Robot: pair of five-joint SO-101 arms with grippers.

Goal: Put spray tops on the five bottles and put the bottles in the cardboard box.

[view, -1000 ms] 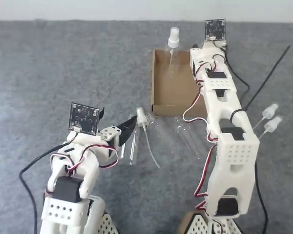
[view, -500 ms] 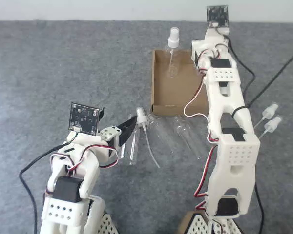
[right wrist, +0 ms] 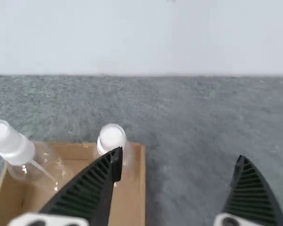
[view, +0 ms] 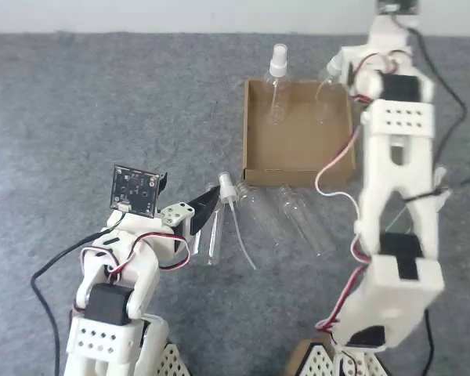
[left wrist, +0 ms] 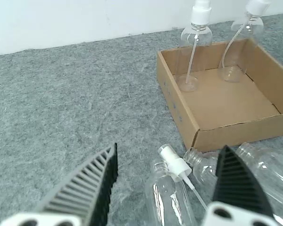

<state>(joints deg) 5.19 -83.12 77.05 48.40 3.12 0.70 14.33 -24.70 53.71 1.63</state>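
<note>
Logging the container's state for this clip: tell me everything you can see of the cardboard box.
The cardboard box is a shallow, open-topped brown tray with low walls, sitting flat on the grey mat. A capped bottle and a second capped bottle, both clear with white spray tops, stand upright inside by its far wall. Uncapped bottles lie just outside its near wall; contact unclear.

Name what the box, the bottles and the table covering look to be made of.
The box looks like brown cardboard, matt, with folded walls. The bottles are probably clear plastic, glossy: the dip tubes show through. The table covering looks like grey felt or short carpet, fuzzy and mottled.
</note>
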